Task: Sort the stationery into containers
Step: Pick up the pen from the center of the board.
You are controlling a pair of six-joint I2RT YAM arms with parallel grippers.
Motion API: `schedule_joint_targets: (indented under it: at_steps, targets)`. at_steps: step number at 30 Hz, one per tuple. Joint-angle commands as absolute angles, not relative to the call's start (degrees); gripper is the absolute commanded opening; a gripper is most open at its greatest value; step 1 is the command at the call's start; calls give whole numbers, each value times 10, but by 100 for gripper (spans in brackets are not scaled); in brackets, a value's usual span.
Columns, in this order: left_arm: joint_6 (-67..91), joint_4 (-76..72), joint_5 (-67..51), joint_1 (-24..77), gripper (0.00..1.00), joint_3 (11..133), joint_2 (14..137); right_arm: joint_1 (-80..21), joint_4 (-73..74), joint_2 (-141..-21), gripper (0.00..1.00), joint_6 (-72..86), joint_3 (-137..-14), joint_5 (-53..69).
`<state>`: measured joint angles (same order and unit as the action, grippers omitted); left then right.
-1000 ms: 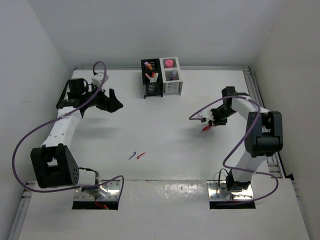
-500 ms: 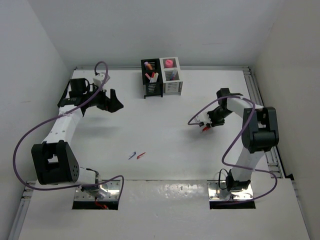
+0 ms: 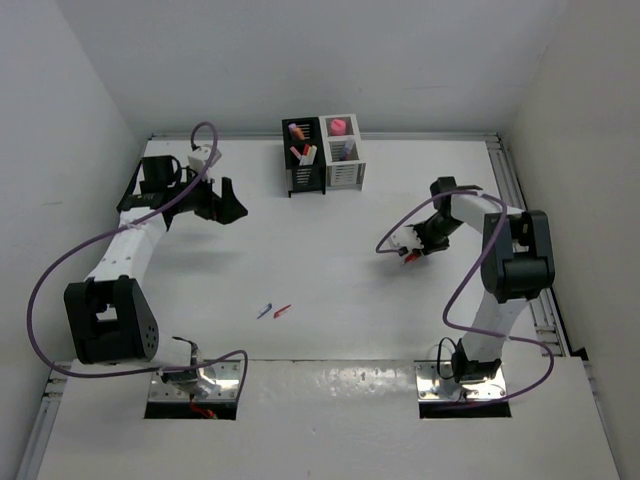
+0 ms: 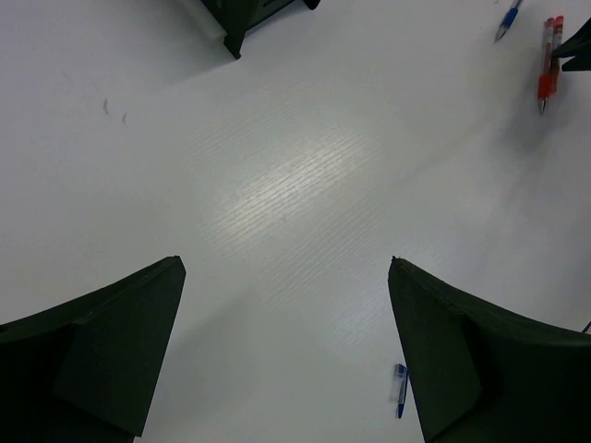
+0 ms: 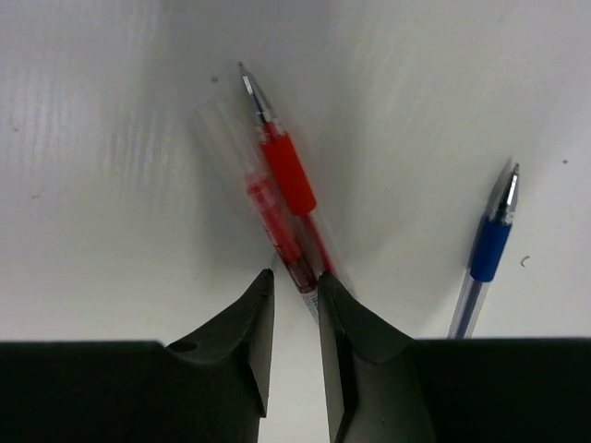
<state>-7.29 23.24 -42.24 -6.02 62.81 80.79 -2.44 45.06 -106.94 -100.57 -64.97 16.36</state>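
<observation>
- Top external view: the joined containers (image 3: 324,160) are seen at the far middle of the table (image 3: 300,250); the black holder (image 3: 304,170) is on the left and the white holder (image 3: 345,170) on the right; coloured stationery is seen standing in both.
- Left gripper (image 3: 222,205) is held over the far left of the table, well apart from the holders; in the left wrist view its fingers (image 4: 102,360) are spread wide, with nothing between them.
- Right gripper (image 3: 411,252) is seen low at the right of the table; in the right wrist view its jaws are clenched on the rear end of a red pen (image 5: 286,175), tip pointed away; a second clear red barrel lies alongside.
- Blue pen (image 5: 488,251) is seen just beside the red pen, apart from the fingers.
- Loose blue pen (image 3: 264,311) and short red piece (image 3: 282,310) are noted side by side at the near middle of the table, well apart from both grippers.
</observation>
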Motion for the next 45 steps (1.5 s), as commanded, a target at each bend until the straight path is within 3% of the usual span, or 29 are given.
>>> schedule_joint_targets:
  at_steps: [1,14,25,30,33,38,41,44,45]
  targets:
    - [-83,225,-428,-55,99,650,807,-33,485,-1074,24,-1042,-647,152]
    - [-83,228,-428,-55,99,649,797,-83,486,-1004,24,-1063,-535,134]
    - [-83,230,-424,-55,99,640,781,-157,467,-985,33,-975,-490,98]
    - [-83,230,-423,-56,99,636,778,-179,463,-973,25,-950,-484,105]
    - [-84,229,-424,-57,99,635,777,-197,486,-951,13,-935,-485,130]
    - [-82,224,-432,-59,99,634,776,-233,596,-913,2,-833,-583,289]
    - [-70,213,-445,-63,99,633,778,-233,610,-918,0,-706,-752,409]
    - [-58,199,-456,-68,98,635,780,-208,488,-941,0,-513,-854,499]
    - [-55,195,-458,-69,98,634,781,-200,426,-946,0,-374,-862,508]
